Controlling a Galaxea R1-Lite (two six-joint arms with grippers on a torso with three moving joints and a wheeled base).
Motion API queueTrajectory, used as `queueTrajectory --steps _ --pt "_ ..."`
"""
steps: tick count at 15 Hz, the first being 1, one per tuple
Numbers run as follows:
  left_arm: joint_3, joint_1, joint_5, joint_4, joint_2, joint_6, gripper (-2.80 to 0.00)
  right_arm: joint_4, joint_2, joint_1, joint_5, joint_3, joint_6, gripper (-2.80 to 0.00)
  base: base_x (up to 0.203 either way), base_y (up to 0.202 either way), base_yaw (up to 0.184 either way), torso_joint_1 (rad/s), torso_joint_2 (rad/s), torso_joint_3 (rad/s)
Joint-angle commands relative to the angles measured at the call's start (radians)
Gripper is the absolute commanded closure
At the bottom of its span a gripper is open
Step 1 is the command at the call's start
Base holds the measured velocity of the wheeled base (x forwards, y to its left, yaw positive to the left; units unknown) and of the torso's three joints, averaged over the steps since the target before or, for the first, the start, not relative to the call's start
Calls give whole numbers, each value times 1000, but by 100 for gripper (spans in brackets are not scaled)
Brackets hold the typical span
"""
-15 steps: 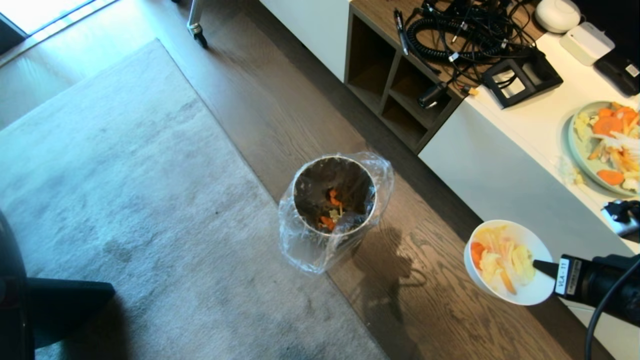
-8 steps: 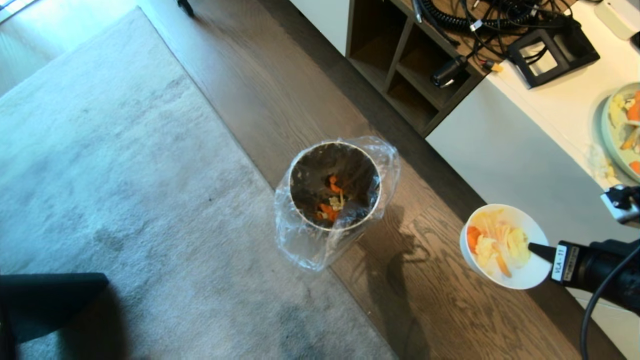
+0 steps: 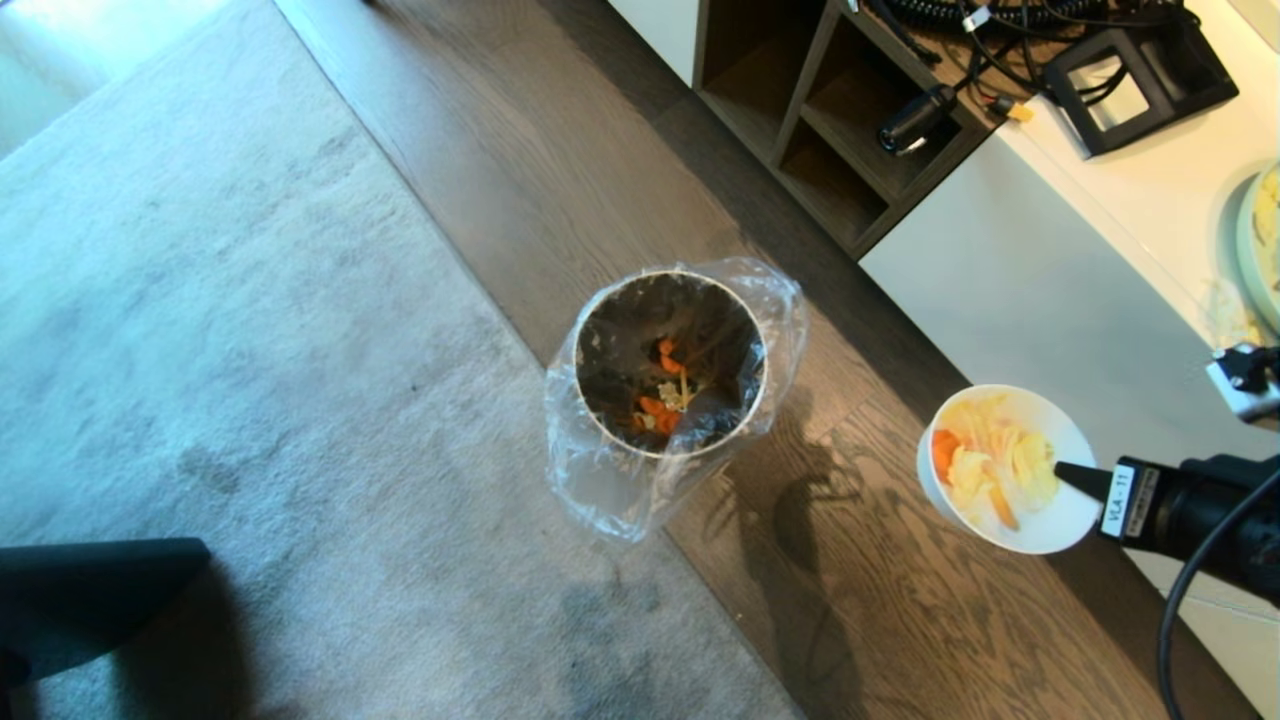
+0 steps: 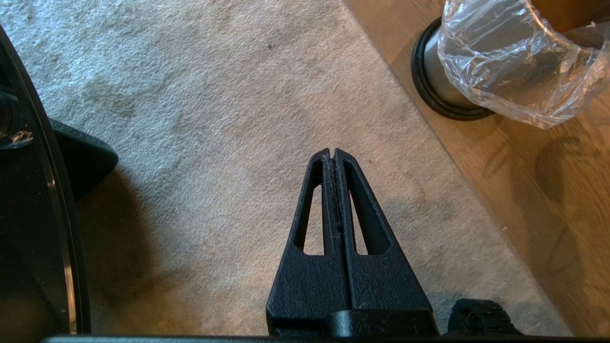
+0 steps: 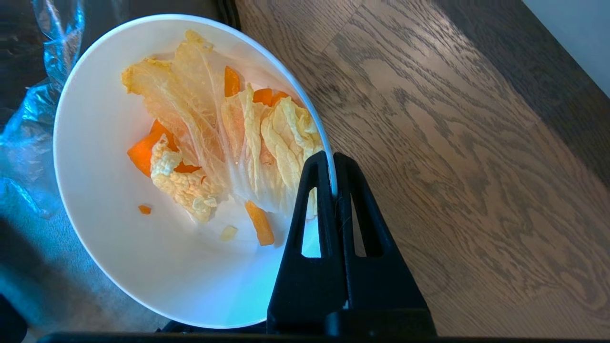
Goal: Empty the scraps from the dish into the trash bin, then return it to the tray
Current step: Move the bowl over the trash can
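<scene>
Jaws of the right gripper [image 5: 333, 162] pinch the rim of the round white bowl [image 3: 1050, 525] holding crinkled yellow and orange scraps [image 3: 985, 465], above grained wooden floor, right of the bag-lined cylindrical metal bin [image 3: 668, 362]. Left gripper [image 4: 332, 155] jaws clenched over carpet [image 4: 214, 119].

The right arm reaches in from the right edge of the head view, roughly level, its claw [image 3: 1062, 470] pinched tight on the rim of the bowl [image 3: 1040, 525], one finger inside and one outside. The left claw [image 4: 333, 153] is held roughly level, fingers pressed together, holding nothing.
</scene>
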Motion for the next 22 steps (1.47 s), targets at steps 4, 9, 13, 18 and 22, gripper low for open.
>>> queueTrajectory --steps 4,9,13,18,22 --pt "0 0 -1 0 0 -1 0 -5 22 108 1 -88 -107 0 0 0 0 0 0 0" --pt "0 0 0 0 0 -1 0 -9 161 171 -2 -278 -229 0 0 0 0 0 0 0" --pt "0 0 0 0 0 -1 0 -60 283 230 -14 -427 -351 0 0 0 0 0 0 0" --pt "0 0 -1 0 0 -1 0 -110 390 326 -145 -544 -433 0 0 0 0 0 0 0" --pt "0 0 0 0 0 -1 0 -201 416 329 -145 -546 -528 0 0 0 0 0 0 0"
